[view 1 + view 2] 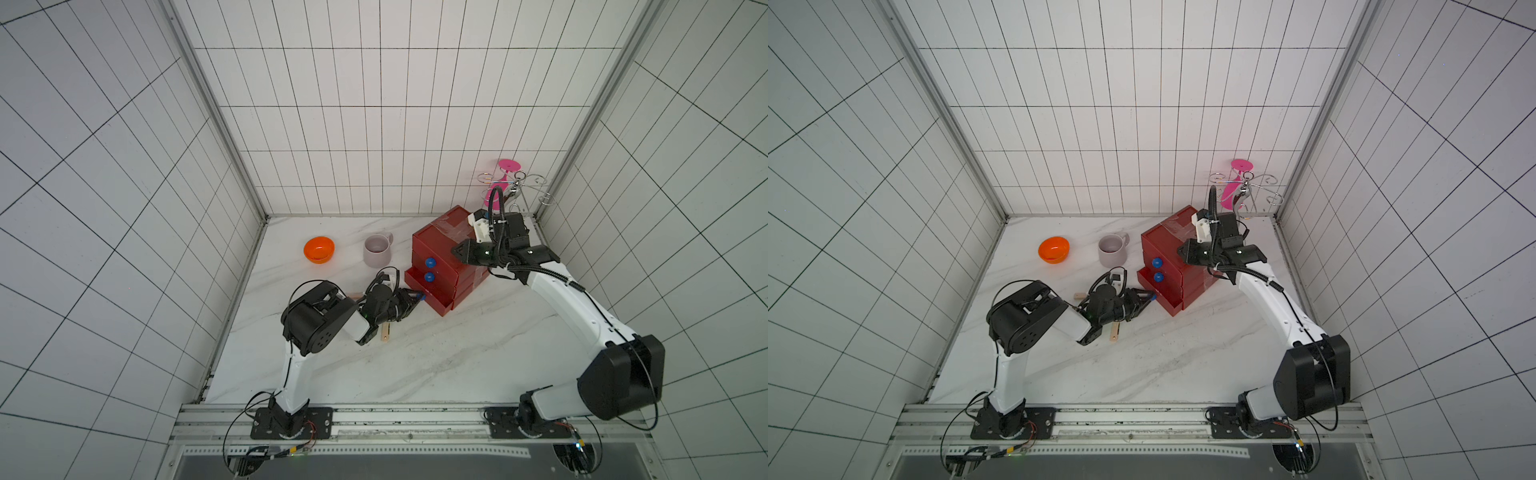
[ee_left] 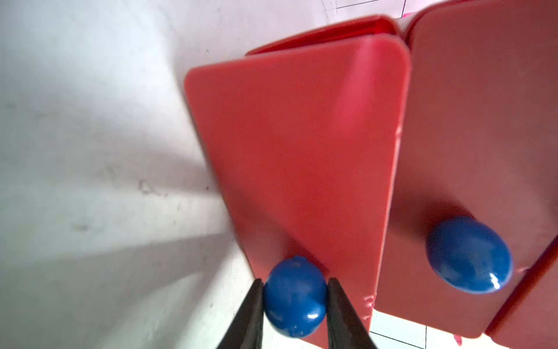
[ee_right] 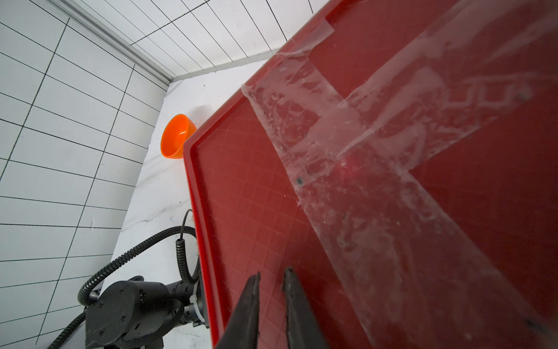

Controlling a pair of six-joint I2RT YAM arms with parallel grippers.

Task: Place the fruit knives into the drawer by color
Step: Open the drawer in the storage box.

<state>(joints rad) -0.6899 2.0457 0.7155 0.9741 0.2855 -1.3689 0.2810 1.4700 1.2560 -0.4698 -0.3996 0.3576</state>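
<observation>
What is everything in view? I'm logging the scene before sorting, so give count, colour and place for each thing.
chest of drawers: one, red, clear tape on top, table's back right.
bottom drawer: one, red, pulled out.
knobs: three, blue, one on each drawer front.
fruit knives: two showing, peach-pink, on the table, partly under the left arm.
bowl: one, orange, back left.
mug: one, pale mauve, between bowl and chest.
wire rack: one, silver, back right corner.
goblet: one, pink, on the rack.
table: one, white marbled.
left gripper: one, black, shut on the bottom drawer's knob.
right gripper: one, black, jaws slightly apart, empty, over the chest's top.
</observation>
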